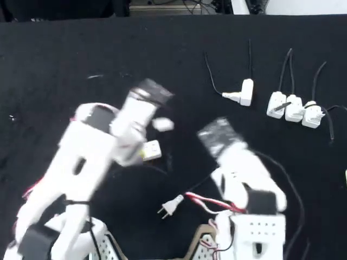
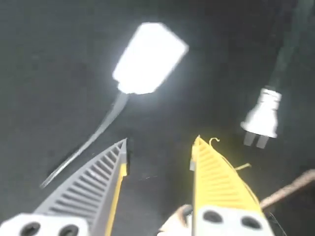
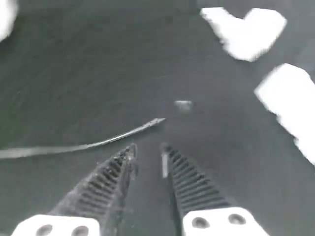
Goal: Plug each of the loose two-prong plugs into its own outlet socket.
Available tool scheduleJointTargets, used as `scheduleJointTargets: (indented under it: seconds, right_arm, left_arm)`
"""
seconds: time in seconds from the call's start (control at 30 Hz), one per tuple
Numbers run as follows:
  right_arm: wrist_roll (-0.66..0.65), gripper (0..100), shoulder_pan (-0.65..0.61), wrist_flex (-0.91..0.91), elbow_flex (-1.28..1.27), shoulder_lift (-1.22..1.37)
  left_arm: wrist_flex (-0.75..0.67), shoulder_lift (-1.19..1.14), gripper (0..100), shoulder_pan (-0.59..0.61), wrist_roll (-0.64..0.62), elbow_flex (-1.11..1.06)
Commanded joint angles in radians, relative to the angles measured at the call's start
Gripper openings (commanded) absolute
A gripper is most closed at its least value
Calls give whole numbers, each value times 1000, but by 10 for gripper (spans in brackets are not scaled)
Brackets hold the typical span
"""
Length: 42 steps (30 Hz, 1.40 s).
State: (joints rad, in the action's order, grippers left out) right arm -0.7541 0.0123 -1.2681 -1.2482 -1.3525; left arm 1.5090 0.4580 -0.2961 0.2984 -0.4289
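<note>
A loose two-prong plug [image 1: 172, 205] lies near the table's front between the two arms, and the left wrist view has it [image 2: 263, 118] off to one side of the fingers. My left gripper [image 1: 150, 150] [image 2: 160, 142] is open and empty, with yellow-edged fingers. Just beyond it lies a white block [image 1: 162, 124] [image 2: 150, 56] with a thin cable. At the back right stands a row of three white outlet sockets [image 1: 294, 108]. One white plug [image 1: 242, 93] lies left of them. My right gripper [image 1: 214, 132] [image 3: 147, 150] holds nothing, its fingers a narrow gap apart.
A black cloth [image 1: 81, 49] covers the table. Thin black cables [image 1: 209, 70] run back from the sockets. Red and white wires [image 1: 209, 201] trail by the right arm's base. White socket shapes [image 3: 246, 29] and a thin cable [image 3: 98, 142] lie ahead of the right gripper.
</note>
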Motion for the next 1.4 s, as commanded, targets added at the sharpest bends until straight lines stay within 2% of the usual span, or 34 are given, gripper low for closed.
scheduleJointTargets:
  seconds: [0.0,0.1,0.2,0.27,0.37,0.47,0.7,0.83,1.03,1.13,1.2,1.27,1.3,1.37]
  right_arm:
    - [-147,202,-186,-11,53,120]
    - [-256,279,-310,-54,56,202]
    - [-430,250,-454,-146,59,265]
    - [-497,243,-554,-192,64,295]
    - [-512,243,-675,-207,74,335]
    - [-511,243,-749,-147,67,372]
    - [-516,242,-763,2,67,507]
    - [-506,240,-821,107,31,618]
    - [-436,239,-848,295,-15,730]
    - [-433,181,-850,342,-45,760]
    - [-423,91,-844,348,-42,766]
    - [-353,5,-841,353,-18,757]
    - [-298,28,-825,348,4,746]
    - [-164,7,-784,350,58,716]
  left_arm:
    - [12,141,213,318,64,-70]
    - [12,184,213,478,118,-165]
    - [12,204,213,630,181,-242]
    - [12,210,213,711,218,-278]
    - [12,210,213,809,261,-300]
    - [12,210,213,875,272,-305]
    - [15,210,213,972,273,-302]
    - [17,210,213,1001,293,-303]
    - [21,210,213,1035,293,-308]
    - [21,210,213,1052,293,-300]
    - [21,210,213,1053,293,-300]
    - [20,210,213,1049,293,-300]
    - [18,210,213,1047,293,-302]
    - [17,210,213,1047,293,-302]
